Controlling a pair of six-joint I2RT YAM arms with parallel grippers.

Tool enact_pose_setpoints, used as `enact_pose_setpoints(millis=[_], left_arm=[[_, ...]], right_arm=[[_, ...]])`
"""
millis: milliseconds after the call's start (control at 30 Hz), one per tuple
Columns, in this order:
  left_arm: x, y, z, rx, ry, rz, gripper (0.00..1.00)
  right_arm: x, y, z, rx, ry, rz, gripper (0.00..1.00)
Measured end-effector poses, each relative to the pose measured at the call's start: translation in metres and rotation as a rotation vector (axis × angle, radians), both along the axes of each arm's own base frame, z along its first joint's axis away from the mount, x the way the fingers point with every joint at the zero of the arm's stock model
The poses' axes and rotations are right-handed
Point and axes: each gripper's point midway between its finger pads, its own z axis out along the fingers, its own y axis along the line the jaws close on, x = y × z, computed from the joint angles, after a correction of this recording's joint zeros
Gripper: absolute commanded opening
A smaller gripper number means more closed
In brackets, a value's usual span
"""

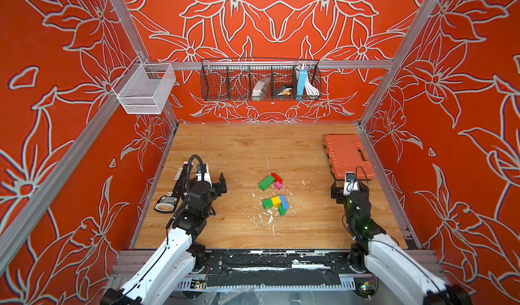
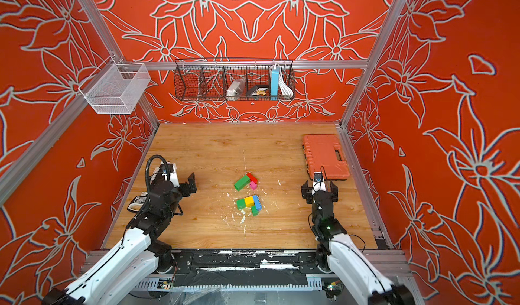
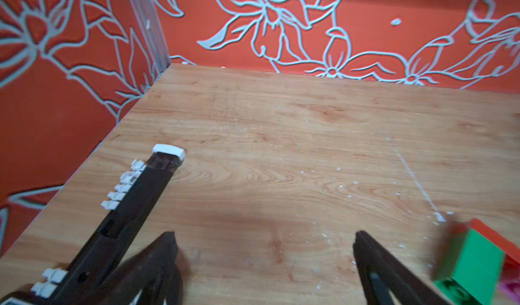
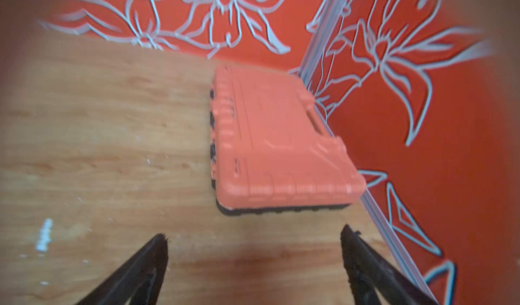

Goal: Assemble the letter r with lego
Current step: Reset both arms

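Both arms reach in nearest you: left hand and right hand stand wide, holding nothing. Above the surface, the right hand sits just beside the orange case. Between that case and the left hand lie the lego's green-yellow-blue cluster and green-red-pink cluster, slightly apart.

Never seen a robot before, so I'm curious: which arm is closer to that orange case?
Right. The right gripper is just short of the orange case, at its near edge; the left gripper is far off, beyond the lego bricks.
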Motion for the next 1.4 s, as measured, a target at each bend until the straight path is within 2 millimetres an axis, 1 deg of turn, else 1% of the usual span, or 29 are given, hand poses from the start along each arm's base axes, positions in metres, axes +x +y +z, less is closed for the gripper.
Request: enact_pose_setpoints(millis=[67, 133, 200, 233, 267, 300, 367, 433, 533, 600, 667, 700, 733, 800, 1133, 1400], left_arm=[[0.004, 0.018, -0.011, -0.008, 0.028, 0.072, 0.98], [0.008, 0.031, -0.022, -0.003, 0.058, 0.124, 0.97], [0.013, 0.036, -0.034, 0.009, 0.085, 0.142, 0.98], [0.016, 0.037, -0.038, 0.016, 0.090, 0.143, 0.99], [0.019, 0.037, -0.043, 0.025, 0.094, 0.141, 0.99], [0.022, 0.037, -0.049, 0.033, 0.101, 0.141, 0.99], [0.028, 0.039, -0.063, 0.054, 0.127, 0.137, 0.99], [0.036, 0.038, -0.072, 0.064, 0.133, 0.121, 0.99], [0.049, 0.033, -0.087, 0.073, 0.124, 0.078, 0.99], [0.049, 0.029, -0.102, 0.070, 0.164, 0.049, 0.99], [0.051, 0.030, -0.098, 0.064, 0.143, 0.044, 0.98], [0.054, 0.030, -0.095, 0.059, 0.129, 0.042, 0.96], [0.055, 0.030, -0.092, 0.057, 0.119, 0.041, 0.99], [0.058, 0.030, -0.087, 0.053, 0.095, 0.039, 0.99], [0.062, 0.022, -0.078, 0.073, 0.060, 0.022, 0.99], [0.062, 0.022, -0.076, 0.085, 0.049, 0.027, 0.99]], right_arm=[[0.010, 0.000, -0.019, -0.030, 0.062, 0.003, 0.98], [0.025, 0.004, -0.030, -0.049, 0.095, 0.030, 0.98], [0.044, 0.005, -0.038, -0.037, 0.091, 0.034, 0.98], [0.049, 0.001, -0.041, -0.027, 0.096, 0.018, 0.98], [0.052, -0.008, -0.043, -0.018, 0.104, -0.011, 0.98], [0.057, -0.014, -0.039, -0.005, 0.096, -0.032, 0.98], [0.068, -0.022, -0.025, 0.019, 0.047, -0.054, 0.98], [0.073, -0.020, -0.016, 0.034, 0.018, -0.043, 0.98], [0.075, -0.017, -0.014, 0.043, 0.010, -0.024, 0.98], [0.075, -0.016, -0.014, 0.047, 0.011, -0.018, 0.98], [0.075, -0.015, -0.014, 0.049, 0.012, -0.014, 0.98], [0.075, -0.015, -0.014, 0.050, 0.012, -0.011, 0.98], [0.075, -0.014, -0.014, 0.051, 0.012, -0.010, 0.98], [0.075, -0.014, -0.014, 0.053, 0.012, -0.007, 0.98], [0.076, -0.013, -0.015, 0.057, 0.013, -0.001, 0.98], [0.076, -0.013, -0.015, 0.059, 0.012, -0.002, 0.98]])
